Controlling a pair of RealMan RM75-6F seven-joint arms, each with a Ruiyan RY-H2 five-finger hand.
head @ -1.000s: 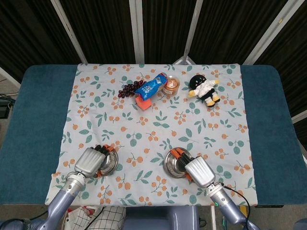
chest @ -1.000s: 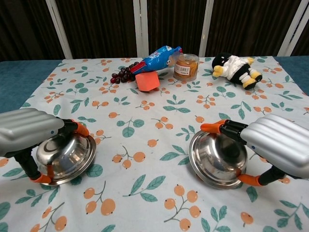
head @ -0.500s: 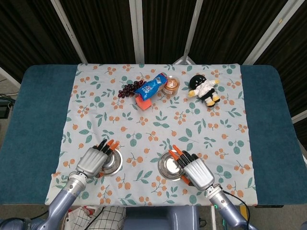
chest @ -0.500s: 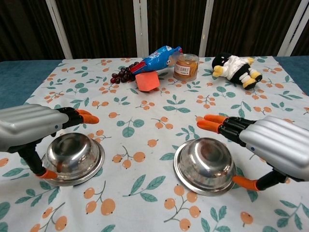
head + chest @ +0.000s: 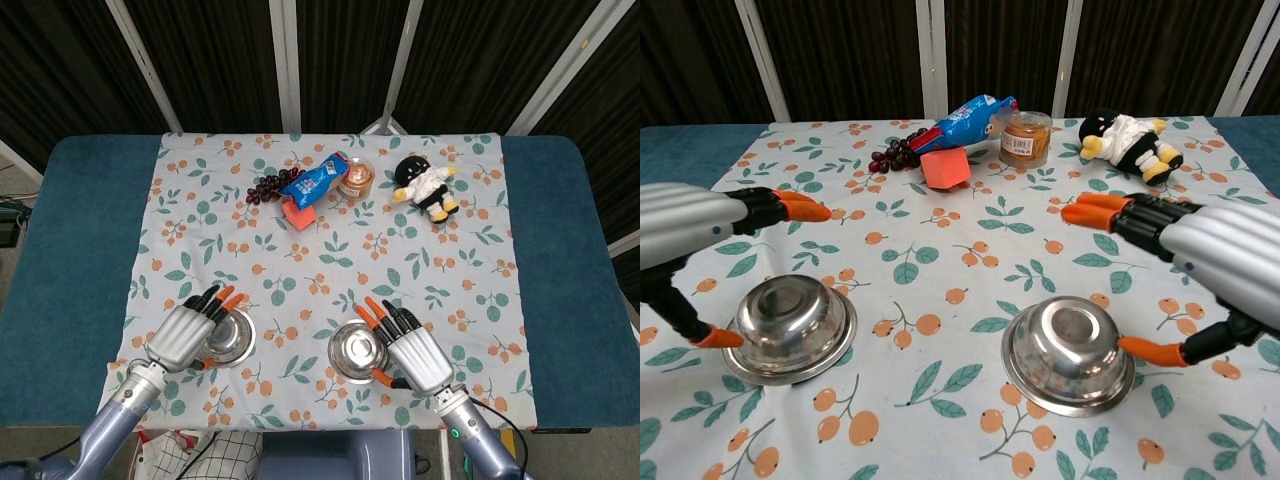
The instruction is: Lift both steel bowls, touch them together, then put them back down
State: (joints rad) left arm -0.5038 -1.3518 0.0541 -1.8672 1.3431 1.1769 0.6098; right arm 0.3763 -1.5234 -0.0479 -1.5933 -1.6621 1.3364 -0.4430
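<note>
A floral tablecloth (image 5: 330,270) covers the middle of a teal table (image 5: 70,260), leaving bare teal strips along both sides. Two steel bowls sit upside down on the cloth near its front edge, well apart from each other, with open printed cloth between them. The left steel bowl (image 5: 790,327) rests toward the front left corner of the cloth, and the right steel bowl (image 5: 1070,352) rests nearer the front centre. Both bowls show their undersides, with reflections on the outside. The left hand (image 5: 183,335) hovers over the outer side of the left bowl with its orange-tipped fingers spread apart, holding nothing; in the chest view its thumb tip lies near the bowl's rim, and contact cannot be judged. The right hand (image 5: 415,355) hovers over the outer side of the right bowl, likewise spread wide and holding nothing, its thumb tip close to the rim. Along the far edge of the cloth, well away from the bowls, lie a bunch of dark grapes (image 5: 268,187), a blue snack packet (image 5: 312,183), an orange block (image 5: 298,214) just in front of the packet, a small glass jar (image 5: 357,178) with amber contents, and a plush penguin (image 5: 425,185). The broad middle of the cloth lies open between that row and the bowls.
</note>
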